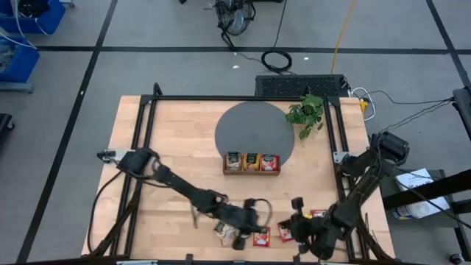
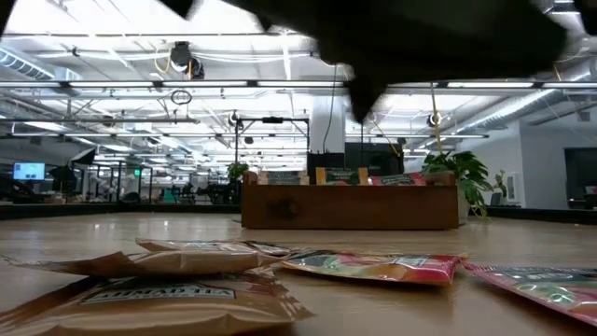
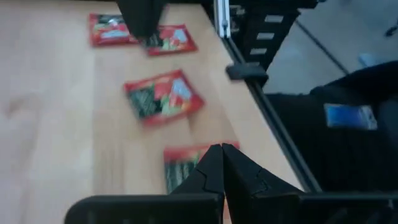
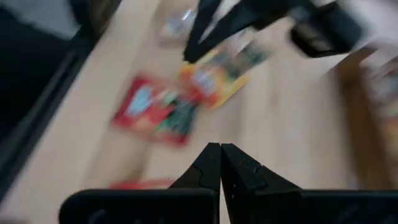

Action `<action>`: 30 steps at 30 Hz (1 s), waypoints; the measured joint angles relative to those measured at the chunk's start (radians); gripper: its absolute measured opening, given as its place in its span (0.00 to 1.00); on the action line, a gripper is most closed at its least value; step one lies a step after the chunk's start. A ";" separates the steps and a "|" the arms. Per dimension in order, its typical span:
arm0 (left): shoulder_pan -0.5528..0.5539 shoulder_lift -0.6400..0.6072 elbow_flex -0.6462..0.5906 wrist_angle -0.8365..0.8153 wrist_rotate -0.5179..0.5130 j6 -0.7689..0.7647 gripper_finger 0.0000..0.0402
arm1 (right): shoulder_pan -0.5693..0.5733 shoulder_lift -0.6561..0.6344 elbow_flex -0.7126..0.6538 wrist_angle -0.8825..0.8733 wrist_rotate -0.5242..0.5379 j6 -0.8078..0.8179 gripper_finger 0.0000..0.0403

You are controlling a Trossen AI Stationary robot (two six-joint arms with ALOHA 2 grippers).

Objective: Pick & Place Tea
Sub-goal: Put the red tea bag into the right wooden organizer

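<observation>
You are looking down on a wooden table (image 1: 176, 147) carrying a dark round mat (image 1: 254, 129), a small potted plant (image 1: 306, 114) and a three-slot wooden tray (image 1: 252, 163) already standing sachets upright in each slot. Both arms are reaching over the near edge: the left gripper (image 1: 259, 213) is sitting above the loose tea sachets (image 1: 261, 235) with its fingers pressed together on nothing, and the right gripper (image 1: 298, 210) is hovering just beside it, fingers likewise together and empty. Only the high view is showing both arms and the tray's slots at once; the low view is giving you the tray front (image 2: 350, 205) and loose packets lying flat close to the lens, the nearest beige one (image 2: 149, 303) reading "AHMAD TEA". The left wrist view is picking up four red sachets (image 3: 163, 98) near the table's edge rail, one partly hidden behind its own fingertips (image 3: 214, 163). The right wrist view is blurring badly: you are getting a red packet (image 4: 155, 111) and an orange-yellow one (image 4: 217, 73), labels unreadable. A dark arm is cutting off the low view's top.
</observation>
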 joint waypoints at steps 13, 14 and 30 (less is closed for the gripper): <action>0.078 0.294 0.399 -0.219 0.027 -0.062 0.02 | 0.103 0.215 0.049 0.000 -0.226 0.271 0.00; 0.081 0.294 0.402 -0.229 0.026 -0.070 0.03 | 0.104 0.226 0.049 -0.002 -0.225 0.276 0.00; 0.089 0.291 0.406 -0.240 0.017 -0.107 0.11 | 0.105 0.269 0.001 0.040 -0.200 0.322 0.00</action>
